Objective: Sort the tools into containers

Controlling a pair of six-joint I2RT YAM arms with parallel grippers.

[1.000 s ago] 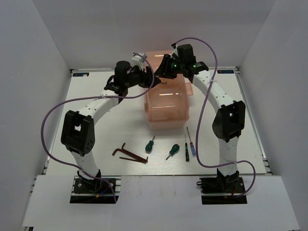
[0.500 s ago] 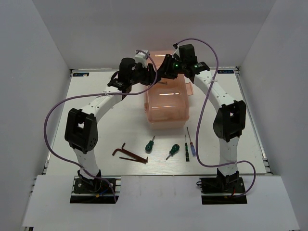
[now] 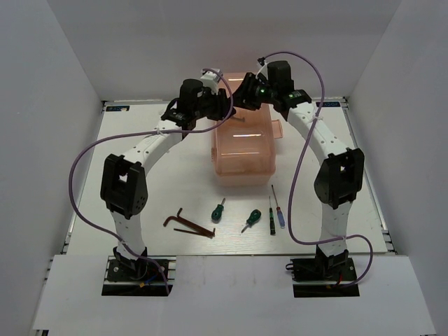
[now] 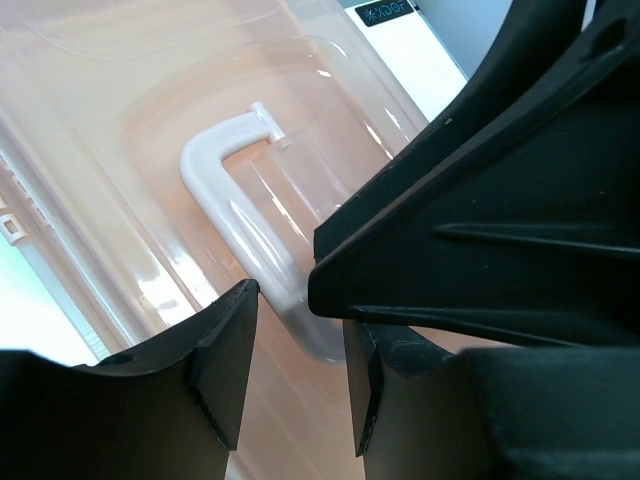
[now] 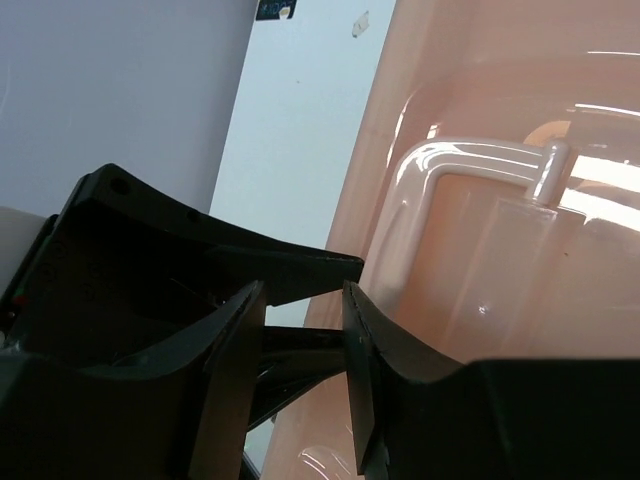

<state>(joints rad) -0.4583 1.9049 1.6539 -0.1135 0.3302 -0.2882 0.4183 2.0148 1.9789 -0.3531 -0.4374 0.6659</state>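
Both arms had swung toward upper centre, the left gripper (image 4: 300, 335) parted astride the handle (image 4: 215, 175) of the toolbox (image 3: 241, 150), the right gripper (image 5: 300, 335) parted and empty, so opening the lid looked next.

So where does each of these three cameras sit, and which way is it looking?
Top external: fixed above and behind the arms, looking down at the white table; both arms show, bases at the bottom.
Left wrist: on the left arm, looking past the left gripper at the white loop handle on the translucent salmon-pink plastic toolbox.
Right wrist: on the right arm, looking past the right gripper at that handle from the other side.
Shared: both wrist views show the handle; all three show the toolbox.
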